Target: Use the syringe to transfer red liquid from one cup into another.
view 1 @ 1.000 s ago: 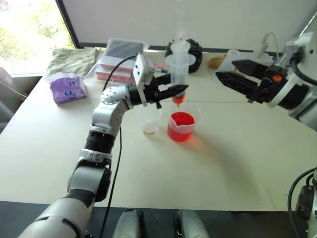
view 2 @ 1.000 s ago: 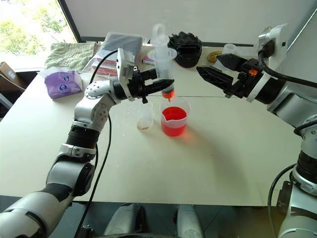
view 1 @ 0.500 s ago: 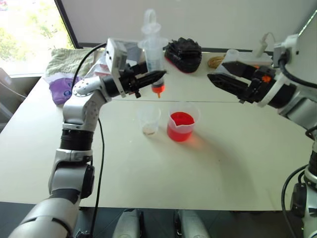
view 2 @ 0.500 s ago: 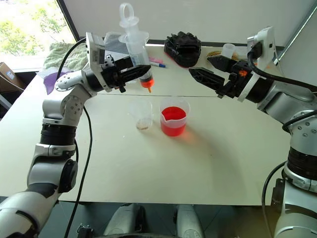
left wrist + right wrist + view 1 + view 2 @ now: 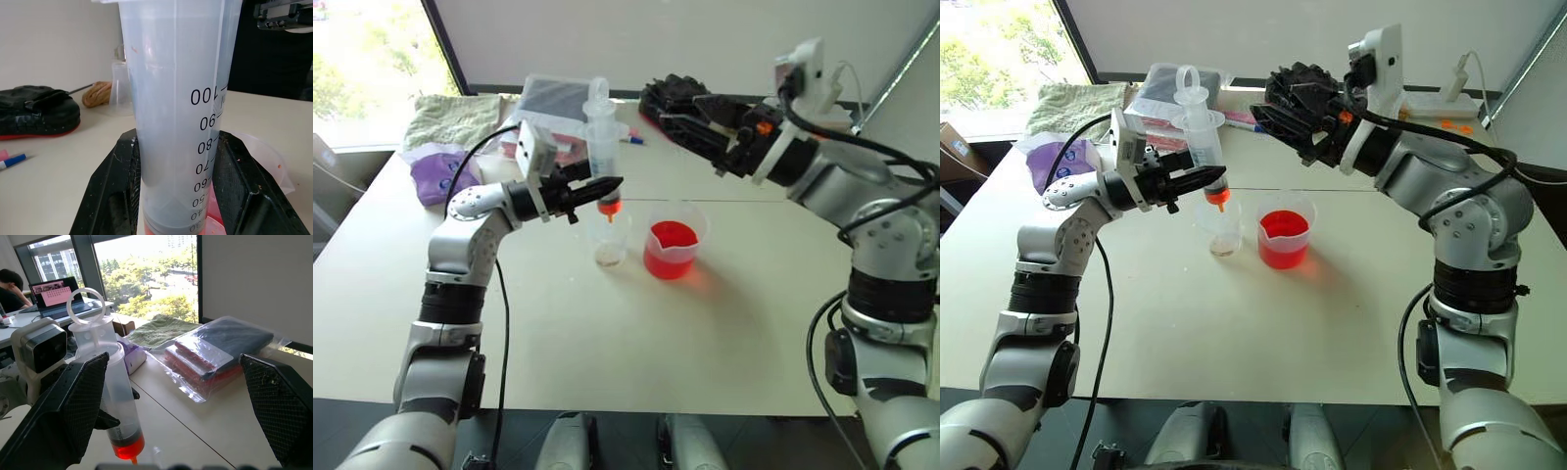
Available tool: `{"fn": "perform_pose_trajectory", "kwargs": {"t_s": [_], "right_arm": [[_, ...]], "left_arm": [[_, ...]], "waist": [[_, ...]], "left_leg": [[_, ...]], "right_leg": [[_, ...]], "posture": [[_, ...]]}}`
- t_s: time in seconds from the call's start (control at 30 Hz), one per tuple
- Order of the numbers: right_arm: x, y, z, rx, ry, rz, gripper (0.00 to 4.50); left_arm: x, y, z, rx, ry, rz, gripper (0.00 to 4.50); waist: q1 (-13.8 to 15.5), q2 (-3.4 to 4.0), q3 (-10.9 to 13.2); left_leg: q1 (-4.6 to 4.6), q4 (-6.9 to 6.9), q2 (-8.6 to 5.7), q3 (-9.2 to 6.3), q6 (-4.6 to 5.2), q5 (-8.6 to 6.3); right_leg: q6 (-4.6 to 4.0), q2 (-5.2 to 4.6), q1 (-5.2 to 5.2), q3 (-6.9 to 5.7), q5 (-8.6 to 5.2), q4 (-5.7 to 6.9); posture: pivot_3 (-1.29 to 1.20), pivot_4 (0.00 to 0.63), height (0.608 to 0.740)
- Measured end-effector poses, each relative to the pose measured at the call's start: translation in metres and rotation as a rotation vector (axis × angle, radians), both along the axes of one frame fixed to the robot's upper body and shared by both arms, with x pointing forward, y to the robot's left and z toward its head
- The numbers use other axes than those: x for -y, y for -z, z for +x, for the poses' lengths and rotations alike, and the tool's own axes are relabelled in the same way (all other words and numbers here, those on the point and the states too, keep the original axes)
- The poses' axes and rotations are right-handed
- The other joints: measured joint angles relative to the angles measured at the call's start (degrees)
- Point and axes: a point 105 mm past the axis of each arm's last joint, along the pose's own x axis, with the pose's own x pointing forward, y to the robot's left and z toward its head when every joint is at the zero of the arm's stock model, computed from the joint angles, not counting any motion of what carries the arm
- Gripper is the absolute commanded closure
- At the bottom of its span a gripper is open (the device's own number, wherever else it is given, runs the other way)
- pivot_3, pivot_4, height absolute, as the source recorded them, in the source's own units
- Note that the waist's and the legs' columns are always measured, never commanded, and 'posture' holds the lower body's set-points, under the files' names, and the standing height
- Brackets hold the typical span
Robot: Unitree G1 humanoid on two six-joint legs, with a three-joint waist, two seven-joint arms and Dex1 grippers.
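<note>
Syringe (image 5: 603, 157), held upright above the tabletop (image 5: 607, 333), its barrel clamped between the fingers of the left tool (image 5: 607, 186); red liquid (image 5: 128, 448) fills its lower end, and its orange tip hangs over the smaller clear cup (image 5: 608, 240). Beside that cup stands the wider beaker (image 5: 674, 245), holding red liquid. The right tool (image 5: 675, 110), fingers spread wide apart and empty, is raised near the syringe's plunger ring.

A white table (image 5: 607, 352) carries a red-filled beaker (image 5: 672, 249), small cup (image 5: 609, 241), towel (image 5: 455, 118) and purple pack (image 5: 435, 173).
</note>
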Motion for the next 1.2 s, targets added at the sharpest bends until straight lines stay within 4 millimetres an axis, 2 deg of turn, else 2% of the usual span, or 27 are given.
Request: {"fn": "perform_pose_trajectory", "kwargs": {"t_s": [0.33,0.63,0.83,1.2], "right_arm": [[-0.015,-0.017,0.007,0.053,0.007,-0.052,0.06],[-0.032,-0.008,0.003,0.056,-0.076,-0.136,0.06],[-0.037,-0.005,0.009,0.041,-0.093,-0.177,0.06],[-0.059,-0.009,0.017,0.048,-0.169,-0.194,0.06]], "left_arm": [[0.004,0.006,-0.001,0.014,0.005,0.030,2.99],[0.003,0.012,-0.002,0.024,0.000,0.042,2.99],[0.003,0.012,-0.002,0.026,-0.003,0.047,2.99],[0.003,0.012,-0.002,0.026,-0.006,0.050,2.99]], "waist": [[-0.3,0.00,0.0],[-1.1,0.00,0.0],[-1.2,0.00,0.0],[-1.2,0.01,0.0]], "left_leg": [[0.00,-0.01,0.00,0.01,0.01,-0.01],[0.00,-0.02,0.01,-0.01,0.01,-0.01],[0.01,-0.02,0.01,-0.01,0.01,-0.01],[0.01,-0.02,0.00,0.00,0.01,0.00]], "right_leg": [[0.00,0.00,-0.01,-0.02,0.00,0.00],[0.00,0.00,-0.01,-0.04,0.00,0.02],[0.00,-0.01,-0.02,-0.05,0.00,0.03],[0.00,-0.02,-0.02,-0.06,0.00,0.05]], "posture": [[0.00,0.150,0.740],[0.00,0.150,0.740],[0.00,0.150,0.740],[0.00,0.150,0.740]]}}
